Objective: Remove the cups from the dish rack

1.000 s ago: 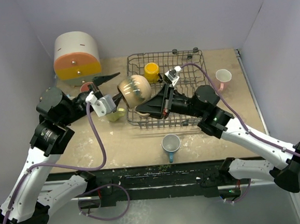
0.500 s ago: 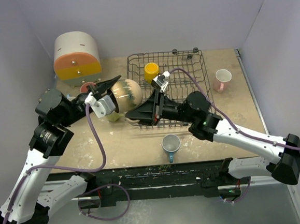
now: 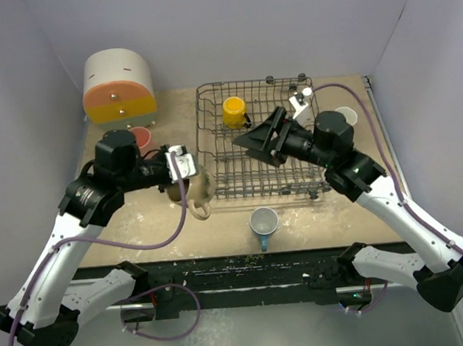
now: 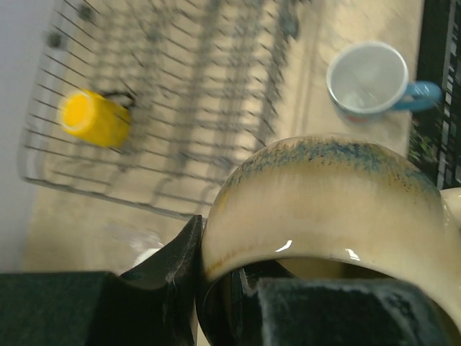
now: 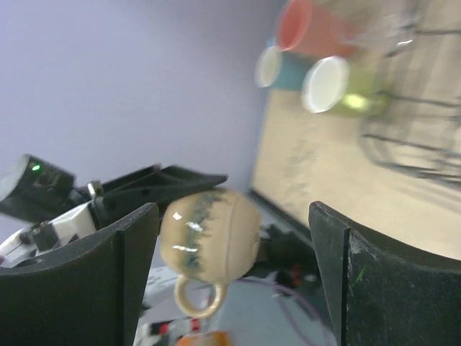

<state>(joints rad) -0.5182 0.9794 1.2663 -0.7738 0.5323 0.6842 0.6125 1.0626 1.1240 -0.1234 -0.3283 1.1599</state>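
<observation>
Left claw (image 3: 190,175) pinching tan mug (image 3: 203,193) by its wall, handle pointing at the bench's near edge. Mug is held up outside the rack (image 3: 206,135), just beside its near-left corner, roughly mid-bench. It doesn't touch the bench. Right claw (image 3: 257,143) spread wide, holding nothing, over the rack. Yellow cup (image 3: 235,111) in the rack, far-edge side. Blue mug (image 3: 262,221) upright by the near edge. Salmon tumbler (image 3: 142,137) toward the left edge.
</observation>
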